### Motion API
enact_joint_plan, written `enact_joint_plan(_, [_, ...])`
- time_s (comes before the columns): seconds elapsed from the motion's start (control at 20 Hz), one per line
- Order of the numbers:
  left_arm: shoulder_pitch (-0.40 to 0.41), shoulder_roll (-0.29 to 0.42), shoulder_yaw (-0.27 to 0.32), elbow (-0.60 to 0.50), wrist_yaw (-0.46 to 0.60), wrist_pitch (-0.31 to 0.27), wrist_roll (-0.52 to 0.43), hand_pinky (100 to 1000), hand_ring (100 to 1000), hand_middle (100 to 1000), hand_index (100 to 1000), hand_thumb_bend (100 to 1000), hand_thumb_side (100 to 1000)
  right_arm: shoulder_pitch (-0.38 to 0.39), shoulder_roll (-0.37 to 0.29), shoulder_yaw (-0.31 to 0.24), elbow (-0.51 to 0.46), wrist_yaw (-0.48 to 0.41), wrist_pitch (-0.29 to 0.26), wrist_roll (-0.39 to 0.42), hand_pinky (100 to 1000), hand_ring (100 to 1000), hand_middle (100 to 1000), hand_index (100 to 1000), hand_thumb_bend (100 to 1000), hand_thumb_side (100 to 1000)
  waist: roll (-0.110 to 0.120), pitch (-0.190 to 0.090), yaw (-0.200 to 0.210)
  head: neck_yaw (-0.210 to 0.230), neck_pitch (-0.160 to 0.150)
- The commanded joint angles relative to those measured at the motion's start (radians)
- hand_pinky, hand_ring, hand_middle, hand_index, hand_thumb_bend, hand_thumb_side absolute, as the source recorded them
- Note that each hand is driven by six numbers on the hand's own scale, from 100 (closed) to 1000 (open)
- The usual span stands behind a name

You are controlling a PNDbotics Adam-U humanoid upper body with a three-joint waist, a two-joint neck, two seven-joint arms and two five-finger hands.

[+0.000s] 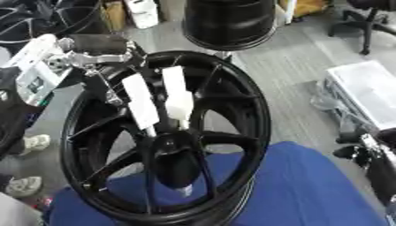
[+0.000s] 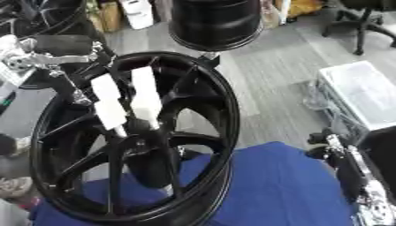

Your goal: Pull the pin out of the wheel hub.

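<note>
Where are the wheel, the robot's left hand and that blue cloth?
Wheel (image 1: 246, 106): left eye view, on the black rim's right side.
Left hand (image 1: 176, 95): left eye view, on the silver gripper at the upper left.
Blue cloth (image 2: 286, 185): right eye view, on its bare middle, right of the wheel.

I see a blue cloth (image 1: 309, 185) spread over the bench in front of me. Beyond it, a black drum (image 1: 230, 22) stands on the grey floor (image 1: 286, 66). A white crate (image 2: 363, 95) sits off to my right, with an office chair (image 1: 370, 22) behind it.
</note>
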Motion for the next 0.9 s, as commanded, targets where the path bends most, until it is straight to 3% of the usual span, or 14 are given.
enact_joint_plan(0.05, [-0.024,0.014,0.019,-0.005,-0.008,-0.273,-0.260,798,666,512,590,508,100,-0.010,-0.014,-0.003,-0.017,-0.002,-0.002,0.002,704,558,614,677,100,802,-0.004,-0.009,0.000,0.001,-0.013])
enact_joint_plan(0.1, [-0.024,0.009,0.027,0.000,-0.004,-0.270,-0.252,772,614,409,483,454,100,-0.009,-0.014,-0.004,-0.017,-0.002,-0.002,0.002,704,558,614,677,100,802,-0.005,-0.009,0.001,0.001,-0.013])
enact_joint_plan(0.25, [-0.028,0.002,0.040,0.026,0.037,-0.245,-0.215,767,606,372,450,437,100,-0.009,-0.013,-0.005,-0.017,-0.001,-0.002,0.002,705,558,614,677,100,802,-0.005,-0.010,0.001,0.001,-0.013])
enact_joint_plan(0.9, [-0.061,0.068,0.108,-0.061,0.206,-0.126,-0.283,771,607,350,432,437,100,-0.005,-0.011,-0.009,-0.015,0.000,-0.001,0.002,706,559,615,678,100,803,-0.004,-0.017,0.008,-0.002,-0.011])
